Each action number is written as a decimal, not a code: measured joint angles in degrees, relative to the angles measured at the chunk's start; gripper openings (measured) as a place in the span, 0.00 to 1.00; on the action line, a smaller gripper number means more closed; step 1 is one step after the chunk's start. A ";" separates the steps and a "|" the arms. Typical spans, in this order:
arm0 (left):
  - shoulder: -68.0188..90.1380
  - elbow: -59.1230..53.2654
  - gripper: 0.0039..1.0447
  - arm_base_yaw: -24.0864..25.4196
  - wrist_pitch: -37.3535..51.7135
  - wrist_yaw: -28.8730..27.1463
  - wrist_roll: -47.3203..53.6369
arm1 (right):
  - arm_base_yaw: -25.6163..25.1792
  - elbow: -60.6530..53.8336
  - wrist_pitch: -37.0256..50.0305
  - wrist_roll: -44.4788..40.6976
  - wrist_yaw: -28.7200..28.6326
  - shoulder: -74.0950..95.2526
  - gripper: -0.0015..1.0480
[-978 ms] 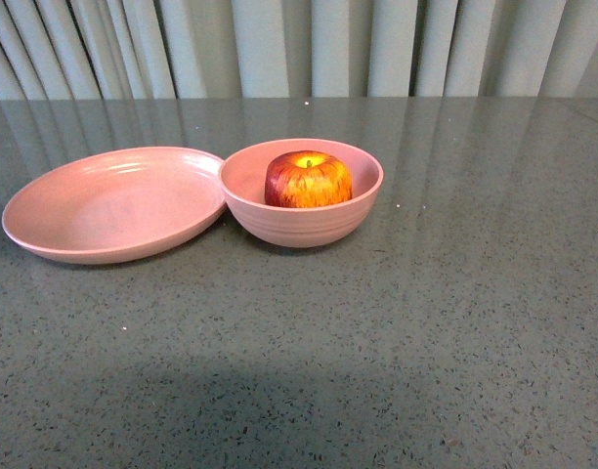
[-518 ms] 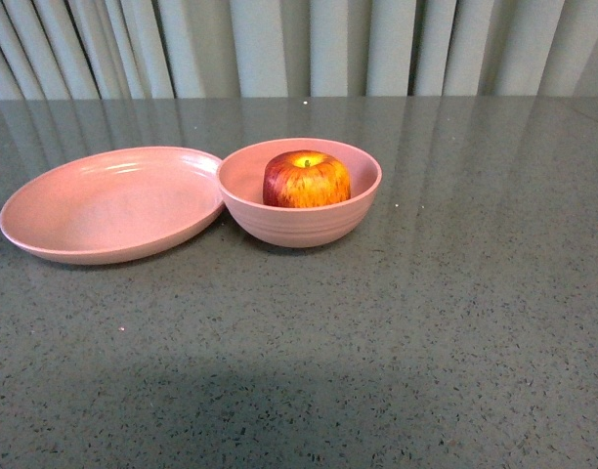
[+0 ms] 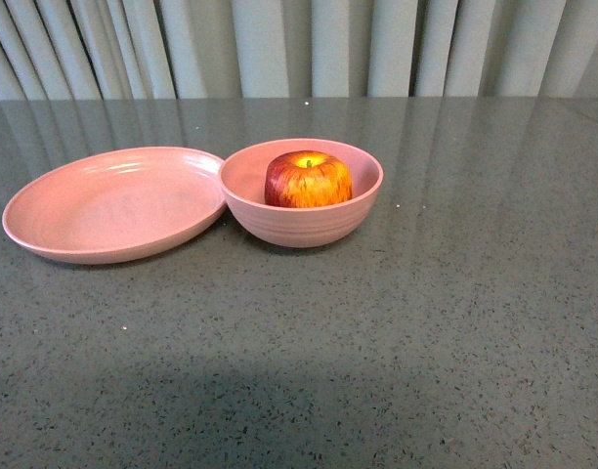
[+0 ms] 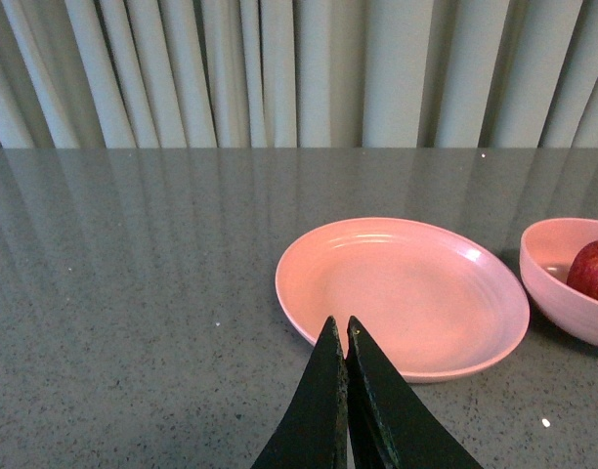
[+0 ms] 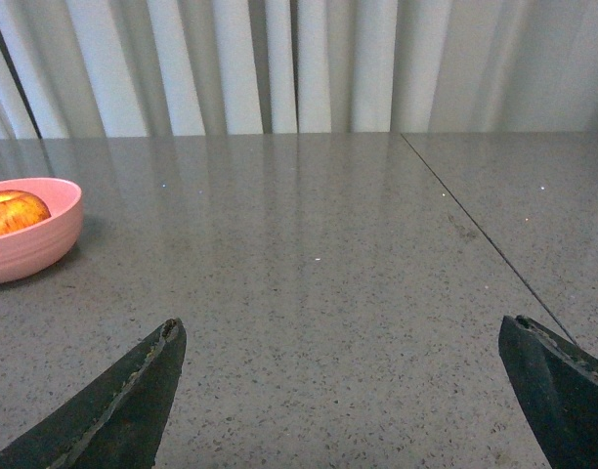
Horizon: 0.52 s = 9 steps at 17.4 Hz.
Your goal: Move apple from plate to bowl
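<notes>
A: Where is the round red apple with yellow-orange streaks sitting?

B: It is resting upright inside the deep round pink bowl, whose rim is touching or nearly touching the wide shallow oval pink plate on the grey speckled table.

A: And the grippers?

B: The left gripper is pressing its dark fingers together on nothing, hanging near the plate. The right gripper is holding its fingers spread wide, well apart from the bowl.
</notes>
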 joint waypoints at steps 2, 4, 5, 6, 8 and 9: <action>-4.48 -2.97 0.01 0.00 -1.55 0.00 0.00 | 0.00 0.00 0.02 0.00 0.00 0.00 0.94; -7.28 -4.50 0.01 0.00 -2.75 0.00 0.00 | 0.00 0.00 0.00 0.00 0.00 0.00 0.94; -8.90 -5.33 0.01 0.00 -3.76 0.00 0.00 | 0.00 0.00 0.00 0.00 0.00 0.00 0.94; -10.40 -5.86 0.01 0.00 -4.70 0.00 0.02 | 0.00 0.00 0.02 0.00 0.00 0.00 0.94; -13.05 -6.60 0.01 0.00 -6.36 0.00 0.00 | 0.00 0.00 0.02 0.00 0.00 0.00 0.94; -14.36 -6.95 0.01 0.00 -7.32 0.00 0.00 | 0.00 0.00 0.02 0.00 0.00 0.00 0.94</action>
